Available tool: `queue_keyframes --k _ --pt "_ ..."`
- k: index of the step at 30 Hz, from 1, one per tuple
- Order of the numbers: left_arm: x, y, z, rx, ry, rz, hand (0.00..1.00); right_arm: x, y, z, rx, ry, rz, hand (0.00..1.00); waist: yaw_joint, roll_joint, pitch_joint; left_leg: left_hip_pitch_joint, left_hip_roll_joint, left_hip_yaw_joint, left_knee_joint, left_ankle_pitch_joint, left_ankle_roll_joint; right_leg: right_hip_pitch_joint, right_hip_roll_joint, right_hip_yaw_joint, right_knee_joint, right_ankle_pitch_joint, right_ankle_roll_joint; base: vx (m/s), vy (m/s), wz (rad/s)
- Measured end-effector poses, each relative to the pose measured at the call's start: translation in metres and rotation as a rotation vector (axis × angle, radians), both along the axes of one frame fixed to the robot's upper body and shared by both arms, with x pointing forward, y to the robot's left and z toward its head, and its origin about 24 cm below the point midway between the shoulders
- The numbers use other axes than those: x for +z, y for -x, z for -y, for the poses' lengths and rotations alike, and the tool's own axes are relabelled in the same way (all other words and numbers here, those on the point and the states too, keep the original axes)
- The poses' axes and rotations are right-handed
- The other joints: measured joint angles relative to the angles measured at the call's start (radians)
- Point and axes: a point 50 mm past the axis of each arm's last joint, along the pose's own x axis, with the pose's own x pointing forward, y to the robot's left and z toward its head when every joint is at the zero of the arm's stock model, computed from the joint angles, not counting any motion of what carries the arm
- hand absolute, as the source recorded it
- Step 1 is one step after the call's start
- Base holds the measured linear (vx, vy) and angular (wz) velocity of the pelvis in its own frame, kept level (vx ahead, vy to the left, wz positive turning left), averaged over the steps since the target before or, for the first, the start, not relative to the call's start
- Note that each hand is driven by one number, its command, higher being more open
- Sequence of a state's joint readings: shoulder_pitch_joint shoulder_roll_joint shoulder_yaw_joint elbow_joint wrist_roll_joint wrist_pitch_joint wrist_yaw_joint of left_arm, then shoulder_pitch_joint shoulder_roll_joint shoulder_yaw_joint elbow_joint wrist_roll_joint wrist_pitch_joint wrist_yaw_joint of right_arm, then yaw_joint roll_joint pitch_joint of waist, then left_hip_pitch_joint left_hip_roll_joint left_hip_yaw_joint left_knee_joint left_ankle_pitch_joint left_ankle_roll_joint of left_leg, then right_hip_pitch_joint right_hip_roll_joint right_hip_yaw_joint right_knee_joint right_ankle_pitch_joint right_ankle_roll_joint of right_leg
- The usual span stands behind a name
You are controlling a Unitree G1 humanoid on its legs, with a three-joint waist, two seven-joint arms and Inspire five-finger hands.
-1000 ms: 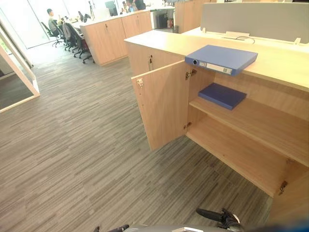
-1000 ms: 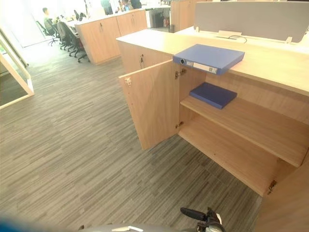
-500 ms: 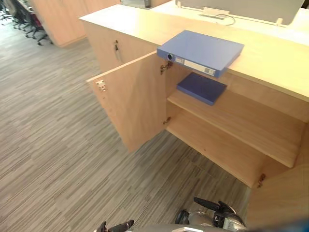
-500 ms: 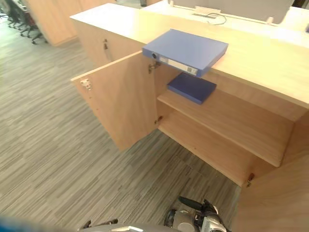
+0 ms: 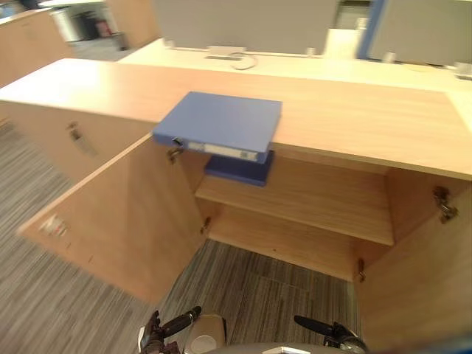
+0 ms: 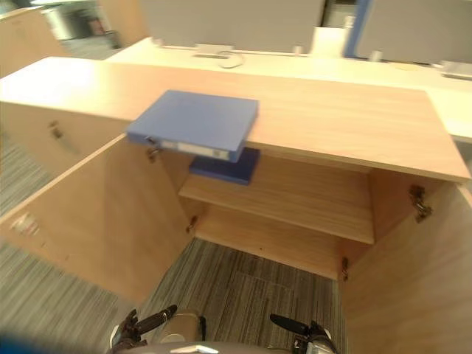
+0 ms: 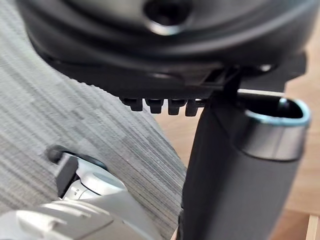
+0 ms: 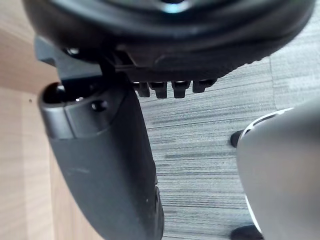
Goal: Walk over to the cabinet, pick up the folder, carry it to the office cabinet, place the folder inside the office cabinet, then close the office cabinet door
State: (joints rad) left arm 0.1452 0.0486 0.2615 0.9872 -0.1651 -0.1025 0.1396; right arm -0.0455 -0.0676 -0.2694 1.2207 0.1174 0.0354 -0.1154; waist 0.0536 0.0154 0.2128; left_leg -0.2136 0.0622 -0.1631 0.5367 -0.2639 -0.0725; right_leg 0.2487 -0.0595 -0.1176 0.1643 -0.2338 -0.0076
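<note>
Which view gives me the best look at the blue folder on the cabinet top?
The left eye view: the folder lies whole and near centre on the cabinet top, its spine overhanging the front edge. The right eye view shows it equally whole, further left. The wrist views face carpet and wood.

Bright, even overhead light, no hard shadows. Cabinet top [image 5: 354, 110] washes out pale twd the back, mild glare. Inside is dimmer: soft shadow under the top's edge across the shelf [image 5: 310, 195]. Carpet [image 5: 251, 284] darker between the open doors, lighter at the left. Up close my left hand [image 7: 235, 175] & right hand [image 8: 105, 175] read near-black; small glint on left thumb rim.
</note>
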Motion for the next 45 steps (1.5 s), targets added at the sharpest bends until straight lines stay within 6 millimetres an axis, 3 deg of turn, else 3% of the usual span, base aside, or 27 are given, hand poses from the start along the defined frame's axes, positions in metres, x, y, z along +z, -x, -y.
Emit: queue_keyframes --k 1,2,3,5,6,9,12,14,16,18,19,20,21,22,23,26,30,32,36,39,45 --pt "-0.002 0.002 0.005 0.006 0.009 -0.013 1.0 0.001 0.0 0.002 0.004 0.008 0.005 1.0 0.0 0.023 -0.007 0.005 0.002 -0.086 -0.127 0.059 0.001 -0.001 0.002 0.047 0.013 -0.019 0.034 0.3 0.311 -1.08" --pt "-0.003 0.004 0.008 0.008 0.017 -0.023 1.0 0.001 0.001 0.005 0.003 0.016 0.007 1.0 0.0 0.037 -0.012 0.008 0.005 -0.115 -0.153 0.136 -0.019 0.0 0.007 0.066 0.025 -0.033 0.053 0.4 0.448 -1.17" --pt "-0.004 0.006 0.002 0.008 0.01 -0.037 1.0 0.001 0.002 0.004 0.004 0.014 0.008 1.0 0.004 0.028 -0.015 0.023 -0.012 -0.092 -0.119 0.167 -0.057 0.002 -0.017 0.096 0.051 -0.054 0.082 0.27 0.325 -0.84" --pt "-0.001 0.006 -0.009 0.011 -0.029 -0.037 1.0 -0.002 0.006 -0.012 0.016 -0.024 0.001 1.0 0.009 -0.039 -0.039 0.059 -0.038 -0.019 -0.161 0.157 -0.036 -0.028 -0.082 0.1 0.091 -0.053 0.084 0.35 0.398 -0.91" --pt "-0.001 0.007 -0.014 0.007 -0.04 -0.048 1.0 -0.004 0.01 -0.019 0.025 -0.046 -0.006 1.0 0.016 -0.067 -0.057 0.103 -0.063 0.034 -0.209 0.158 -0.01 -0.035 -0.13 0.111 0.099 -0.026 0.103 0.27 0.292 -0.78" --pt "-0.003 0.009 -0.011 -0.033 -0.037 -0.07 1.0 -0.004 0.012 -0.015 0.012 -0.046 -0.007 1.0 0.015 -0.054 -0.066 0.191 -0.084 0.093 -0.302 0.18 0.026 -0.037 -0.167 0.155 0.119 0.021 0.113 0.17 0.219 -0.66" --pt "-0.007 0.017 0.0 -0.057 0.0 -0.092 1.0 -0.003 0.017 -0.003 0.002 -0.019 -0.015 1.0 0.02 -0.02 -0.085 0.288 -0.112 0.18 -0.409 0.197 0.055 -0.128 -0.208 0.242 0.286 0.035 0.131 0.11 0.21 -0.77" --pt "-0.008 0.02 0.002 -0.043 0.024 -0.088 1.0 -0.001 0.016 0.007 -0.029 -0.007 0.002 1.0 0.012 -0.016 -0.087 0.336 -0.146 0.211 -0.452 0.203 0.068 -0.24 -0.24 0.263 0.502 0.05 0.121 0.04 0.135 -0.46" --pt "-0.009 0.028 0.003 0.014 0.06 -0.087 1.0 0.001 0.014 0.014 -0.057 0.006 0.022 1.0 -0.01 -0.009 -0.078 0.395 -0.162 0.21 -0.461 0.198 0.081 -0.28 -0.287 0.179 0.651 0.116 0.027 0.06 0.116 -0.02" --pt "-0.01 0.03 0.006 0.058 0.093 -0.071 1.0 0.002 0.013 0.016 -0.038 0.018 0.027 1.0 -0.011 0.004 -0.075 0.42 -0.144 0.214 -0.474 0.194 0.088 -0.27 -0.316 0.058 0.664 0.102 0.031 0.05 0.07 -0.06" --pt "-0.01 0.03 0.006 0.071 0.1 -0.066 1.0 0.002 0.011 0.013 -0.026 0.017 0.031 1.0 -0.009 0.007 -0.076 0.421 -0.131 0.213 -0.479 0.195 0.087 -0.265 -0.308 0.02 0.639 0.07 0.063 0.0 -0.031 -0.08" --pt "-0.009 0.029 0.004 0.087 0.11 -0.056 1.0 0.001 0.009 0.009 -0.005 0.007 0.037 1.0 -0.006 0.003 -0.066 0.408 -0.097 0.21 -0.48 0.198 0.076 -0.267 -0.24 -0.022 0.522 -0.017 0.102 -0.01 -0.076 -0.06" --pt "-0.009 0.029 0.003 0.098 0.113 -0.05 1.0 0.001 0.008 0.007 0.0 0.004 0.039 1.0 -0.006 -0.004 -0.062 0.405 -0.091 0.207 -0.479 0.198 0.068 -0.265 -0.207 -0.02 0.455 -0.027 0.105 -0.03 -0.162 0.02" --pt "-0.008 0.03 -0.001 0.12 0.115 -0.04 1.0 0.0 0.008 0.002 0.015 -0.003 0.034 1.0 -0.009 -0.028 -0.058 0.401 -0.099 0.198 -0.477 0.195 0.047 -0.227 -0.177 -0.018 0.337 -0.056 0.111 -0.02 -0.154 0.14" --pt "-0.008 0.028 0.0 0.136 0.124 -0.032 1.0 0.001 0.011 0.007 -0.002 0.003 0.028 1.0 -0.008 -0.026 -0.05 0.403 -0.087 0.175 -0.484 0.195 0.04 -0.188 -0.151 -0.025 0.268 -0.065 0.104 -0.01 -0.165 0.17" --pt "-0.005 0.029 0.008 0.163 0.15 0.014 1.0 0.002 0.011 0.015 0.012 0.031 0.02 1.0 -0.005 0.001 -0.056 0.398 -0.06 0.123 -0.507 0.205 0.023 -0.173 -0.115 -0.05 0.216 -0.049 0.087 0.0 -0.167 0.13" --pt "0.014 0.011 0.017 0.233 0.223 0.23 1.0 0.001 0.01 0.008 0.06 0.022 0.012 1.0 0.011 -0.004 -0.07 0.366 -0.005 0.088 -0.518 0.211 0.0 -0.137 -0.052 -0.103 0.106 -0.005 0.06 0.02 -0.136 0.22" --pt "0.027 -0.003 0.019 0.217 0.249 0.338 1.0 -0.001 0.013 -0.002 0.095 0.005 -0.001 1.0 0.033 -0.023 -0.084 0.365 0.011 0.066 -0.529 0.211 -0.006 -0.095 -0.027 -0.129 0.029 0.023 0.055 0.06 -0.081 0.29" --pt "0.048 -0.018 0.017 0.235 0.263 0.478 1.0 -0.002 0.012 -0.013 0.138 -0.014 -0.005 1.0 0.055 -0.03 -0.094 0.362 0.006 0.046 -0.535 0.212 -0.007 -0.058 -0.025 -0.154 -0.035 0.044 0.063 0.04 -0.013 0.19" --pt "0.067 -0.027 0.014 0.22 0.243 0.572 1.0 -0.002 0.009 -0.014 0.168 -0.012 -0.006 1.0 0.069 -0.015 -0.102 0.343 -0.007 0.031 -0.534 0.213 -0.006 -0.051 -0.032 -0.175 -0.065 0.066 0.068 0.02 0.026 0.16" --pt "0.112 -0.04 -0.004 0.097 0.018 0.699 1.0 -0.003 0.01 -0.02 0.184 -0.023 -0.02 1.0 0.116 -0.017 -0.104 0.312 -0.031 -0.042 -0.508 0.217 0.001 -0.02 -0.051 -0.249 -0.08 0.079 0.078 -0.02 0.008 0.4"
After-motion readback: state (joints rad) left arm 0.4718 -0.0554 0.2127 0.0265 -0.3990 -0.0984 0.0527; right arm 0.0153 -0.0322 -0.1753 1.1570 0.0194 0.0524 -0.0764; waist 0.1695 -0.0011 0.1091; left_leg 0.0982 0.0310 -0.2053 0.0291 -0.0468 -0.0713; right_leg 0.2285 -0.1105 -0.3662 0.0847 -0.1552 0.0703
